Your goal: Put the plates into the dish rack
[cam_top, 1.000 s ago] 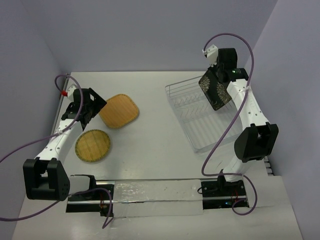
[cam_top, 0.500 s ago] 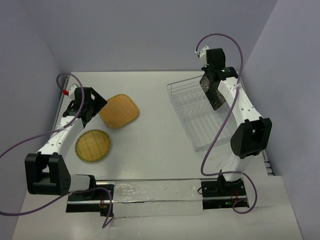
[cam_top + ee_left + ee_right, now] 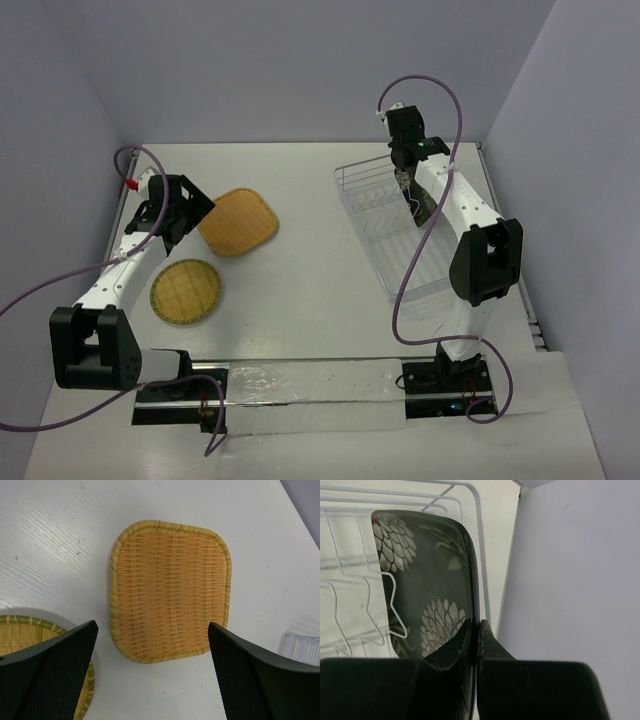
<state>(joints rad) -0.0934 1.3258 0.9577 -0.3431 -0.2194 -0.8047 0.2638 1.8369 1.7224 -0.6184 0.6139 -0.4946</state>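
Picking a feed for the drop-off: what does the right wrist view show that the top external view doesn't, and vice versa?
Only right wrist: a clear view of the white flowers on the black plate, and the right gripper shut on its rim, holding it on edge with the dish rack wires behind it.
Only top external: the orange plate and yellow-green plate flat on the table, with the open left gripper by the orange one.
Both: the black plate, the right gripper and the dish rack, though from above the arm hides most of the plate.
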